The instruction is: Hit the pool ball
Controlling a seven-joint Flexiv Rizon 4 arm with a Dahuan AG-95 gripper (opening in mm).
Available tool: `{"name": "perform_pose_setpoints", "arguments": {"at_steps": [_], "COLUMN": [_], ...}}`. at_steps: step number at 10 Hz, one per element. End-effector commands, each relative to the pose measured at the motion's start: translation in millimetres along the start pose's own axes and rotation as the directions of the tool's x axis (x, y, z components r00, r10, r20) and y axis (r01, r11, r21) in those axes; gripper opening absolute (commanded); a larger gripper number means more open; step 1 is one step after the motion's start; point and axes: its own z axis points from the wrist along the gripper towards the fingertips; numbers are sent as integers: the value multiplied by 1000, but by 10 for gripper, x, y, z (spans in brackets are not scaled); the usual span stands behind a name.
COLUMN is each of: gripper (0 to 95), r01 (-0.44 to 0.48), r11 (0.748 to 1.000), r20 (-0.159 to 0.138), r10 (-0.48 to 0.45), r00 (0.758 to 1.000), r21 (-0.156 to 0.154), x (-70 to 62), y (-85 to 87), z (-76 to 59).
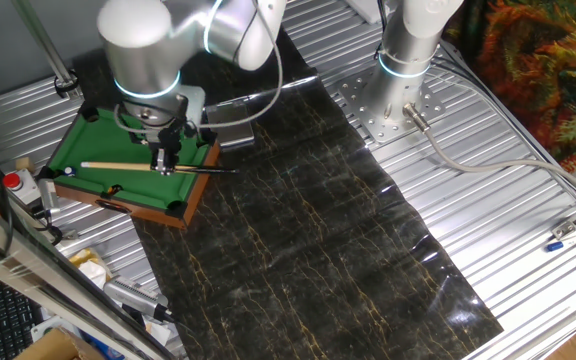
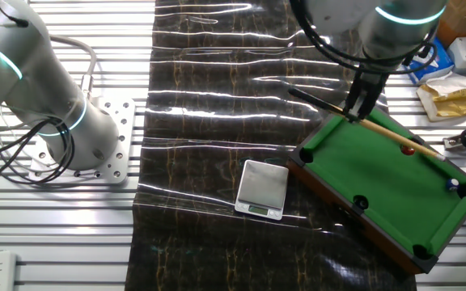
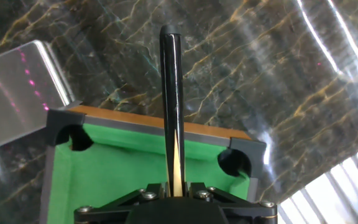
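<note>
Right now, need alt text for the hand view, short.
The gripper clamps a pool cue whose dark butt points away over the edge of a small green pool table, two corner pockets visible. A silver scale lies on the dark marbled mat beyond.

A ribbed metal table [image 1: 528,200] carries a dark marbled mat [image 1: 318,230] that glints under overhead light. A patterned cloth [image 1: 538,60] hangs at one corner. A small scale [image 2: 263,188] sits on the mat.
</note>
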Motion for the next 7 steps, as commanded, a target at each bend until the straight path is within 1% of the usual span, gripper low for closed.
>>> {"name": "perform_pose_setpoints", "arguments": {"at_steps": [1,2,4,6,7], "gripper": [0,0,0,0,0], "r01": [78,77,94,102,98], "r11": [997,997,995,993,991], "r20": [24,32,37,47,68], "r10": [-79,-78,-96,-105,-104], "r00": [997,996,995,993,992], "r21": [19,32,42,67,90], "x": [0,10,20,27,32], "y": [31,114,290,395,427], "z": [-19,-50,-119,-134,-124]}}
